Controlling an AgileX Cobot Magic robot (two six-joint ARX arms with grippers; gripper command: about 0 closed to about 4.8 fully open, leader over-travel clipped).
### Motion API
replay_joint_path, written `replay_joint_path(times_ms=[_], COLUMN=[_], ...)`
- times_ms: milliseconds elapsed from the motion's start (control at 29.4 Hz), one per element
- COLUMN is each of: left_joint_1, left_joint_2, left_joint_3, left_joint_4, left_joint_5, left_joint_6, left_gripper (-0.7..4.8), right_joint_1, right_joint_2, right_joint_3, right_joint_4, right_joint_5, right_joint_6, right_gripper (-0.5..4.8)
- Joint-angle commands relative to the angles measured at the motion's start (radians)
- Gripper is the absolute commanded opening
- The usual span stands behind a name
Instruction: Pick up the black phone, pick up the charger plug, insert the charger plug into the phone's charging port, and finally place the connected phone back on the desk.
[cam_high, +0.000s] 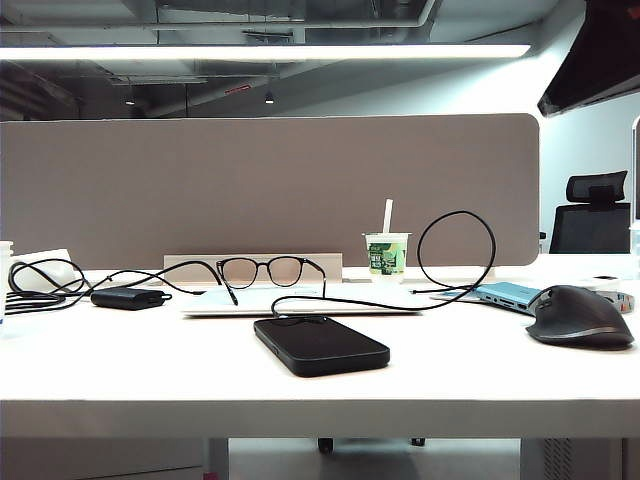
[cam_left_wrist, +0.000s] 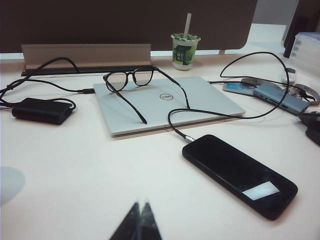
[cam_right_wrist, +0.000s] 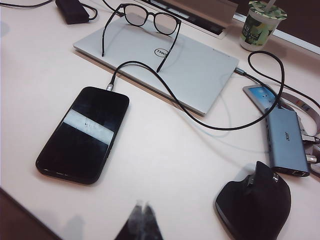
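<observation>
- The black phone (cam_high: 321, 345) lies flat on the desk (cam_high: 150, 370), just below the middle of the exterior frame, screen up and set at a slant.
- The charger plug (cam_left_wrist: 189, 139) sits in the phone's end nearest the laptop; in the left wrist view its silver tip meets the phone's upper-left corner edge, and the right wrist view shows the same joint (cam_right_wrist: 109, 87).
- The plug's thin black cable (cam_high: 470, 225) runs from the phone across the laptop's front edge, then rises in a tall loop at the right of centre in the exterior frame.
- A closed silver laptop (cam_left_wrist: 165, 102) lies just behind the phone, with black-rimmed glasses (cam_high: 262, 270) standing on its lid.
- A green-printed cup (cam_high: 387, 253) with a white stick stands near the partition, just right of centre.
- A black power brick (cam_high: 128, 298) rests at the left of the exterior frame; a dark mouse (cam_high: 582, 317) sits at the far right, with a grey hub (cam_right_wrist: 286, 142) beside it.
- The left gripper (cam_left_wrist: 140, 222) shows only as two dark fingertips pressed together at the bottom edge of its wrist picture, closed on nothing, above bare desk and well apart from the phone.
- The right gripper (cam_right_wrist: 142, 220) likewise has its tips together and empty at the bottom of its picture, between the phone and the mouse.
- Only the right arm appears in the exterior view.
</observation>
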Motion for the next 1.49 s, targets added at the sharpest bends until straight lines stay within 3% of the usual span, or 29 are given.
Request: replay_joint_path(times_ms=[34, 306, 475, 747, 1087, 1494], left_joint_1=[-0.002, 0.0, 0.05, 0.268, 0.527, 0.538], left_joint_2=[0.0, -0.014, -0.069, -0.068, -0.068, -0.068], left_joint_3=[0.001, 0.001, -0.005, -0.008, -0.053, -0.066], left_joint_4=[0.038, 0.123, 0.12, 0.108, 0.117, 0.11], left_joint_5=[-0.004, 0.0, 0.006, 0.017, 0.158, 0.124], left_joint_6=[-0.003, 0.006, 0.06, 0.065, 0.064, 0.067], left_gripper=[-0.07, -0.07, -0.07, -0.07, -0.07, -0.07], right_joint_1=[0.001, 0.001, 0.001, 0.001, 0.001, 0.001], right_joint_2=[-0.002, -0.002, -0.002, -0.002, -0.002, -0.002], right_joint_3=[0.005, 0.005, 0.005, 0.005, 0.005, 0.005], right_joint_4=[0.012, 0.012, 0.012, 0.011, 0.011, 0.011], right_joint_5=[-0.002, -0.002, -0.001, -0.001, -0.002, -0.002], right_joint_6=[0.004, 0.004, 0.004, 0.004, 0.004, 0.004], right_gripper=[-0.05, -0.05, -0.05, -0.05, -0.05, -0.04])
